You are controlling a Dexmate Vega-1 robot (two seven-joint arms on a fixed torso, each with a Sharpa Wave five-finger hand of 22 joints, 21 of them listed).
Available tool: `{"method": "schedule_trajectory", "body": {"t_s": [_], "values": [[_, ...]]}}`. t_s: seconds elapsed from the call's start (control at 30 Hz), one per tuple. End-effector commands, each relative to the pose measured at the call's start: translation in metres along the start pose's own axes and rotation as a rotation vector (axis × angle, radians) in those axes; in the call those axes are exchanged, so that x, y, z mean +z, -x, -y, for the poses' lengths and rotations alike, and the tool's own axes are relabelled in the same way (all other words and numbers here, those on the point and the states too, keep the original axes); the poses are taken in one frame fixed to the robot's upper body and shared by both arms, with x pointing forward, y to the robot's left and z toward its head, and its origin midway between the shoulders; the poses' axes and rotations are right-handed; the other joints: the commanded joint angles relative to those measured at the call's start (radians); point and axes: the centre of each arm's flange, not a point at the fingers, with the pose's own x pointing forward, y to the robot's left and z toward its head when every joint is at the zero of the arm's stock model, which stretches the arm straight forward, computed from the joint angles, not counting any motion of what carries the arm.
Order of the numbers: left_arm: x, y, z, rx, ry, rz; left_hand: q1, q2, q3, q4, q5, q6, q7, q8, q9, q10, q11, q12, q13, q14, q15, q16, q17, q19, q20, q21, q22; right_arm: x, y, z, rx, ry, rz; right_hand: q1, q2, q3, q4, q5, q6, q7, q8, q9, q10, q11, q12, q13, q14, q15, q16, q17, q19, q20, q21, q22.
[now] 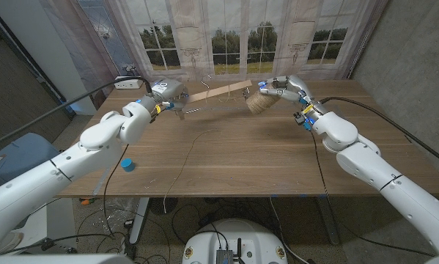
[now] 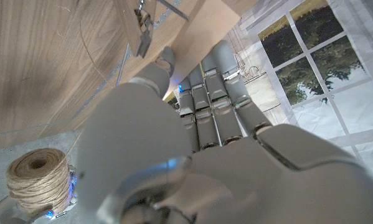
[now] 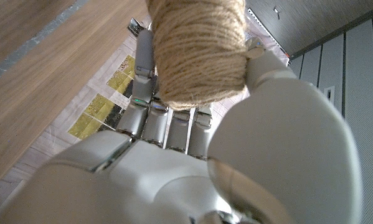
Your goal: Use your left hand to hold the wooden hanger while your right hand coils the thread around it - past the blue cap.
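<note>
Fingers point(image 1: 168, 94) grip hanger point(image 1: 218, 92) — twine spool point(image 1: 259, 103) at its end.

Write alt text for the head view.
Over a wooden table, the robot's left hand holds one end of a wooden hanger while its right hand holds a spool of twine at the other end. A blue cap sits near the table's front left.

You're working in what looks like a robot lab or test room: behind the wooden table point(image 1: 226, 158) hangs a printed backdrop point(image 1: 241, 33) of windows and curtains, and under the table loose cables point(image 1: 124, 220) trail across a grey floor.
</note>
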Motion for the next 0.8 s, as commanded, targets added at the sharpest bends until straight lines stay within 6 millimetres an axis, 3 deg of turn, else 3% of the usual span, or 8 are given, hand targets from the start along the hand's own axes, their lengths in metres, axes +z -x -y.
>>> {"method": "schedule_trajectory", "body": {"t_s": [0.03,0.8], "values": [[-0.003,-0.004,0.006,-0.125,0.057,-0.009,-0.01,0.036,0.066,0.019,0.015,0.111,-0.102,0.007,0.194,0.154,-0.141,-0.004,0.003,0.23,-0.281,0.003,0.133,-0.002,-0.095,0.007,0.004,0.0,-0.006,-0.015,-0.003,0.189,-0.099,0.309,0.306,0.009,0.001,-0.001,-0.007,-0.001,-0.001,0.004,-0.004,-0.002,-0.005,0.002,0.286,-0.353,-0.003,0.006,-0.059,-0.164,0.005,0.003],[-0.006,-0.012,0.023,-0.322,0.068,-0.037,-0.009,0.039,0.065,0.02,0.012,0.111,-0.098,0.0,0.19,0.161,-0.139,-0.014,-0.008,0.231,-0.279,-0.003,0.124,0.001,-0.089,0.009,0.004,-0.004,-0.019,-0.046,0.025,0.52,-0.229,0.304,0.308,0.015,0.003,-0.001,-0.018,-0.007,-0.003,0.004,-0.008,-0.004,-0.011,0.0,0.281,-0.353,-0.015,0.001,-0.071,-0.162,0.006,0.002]]}}
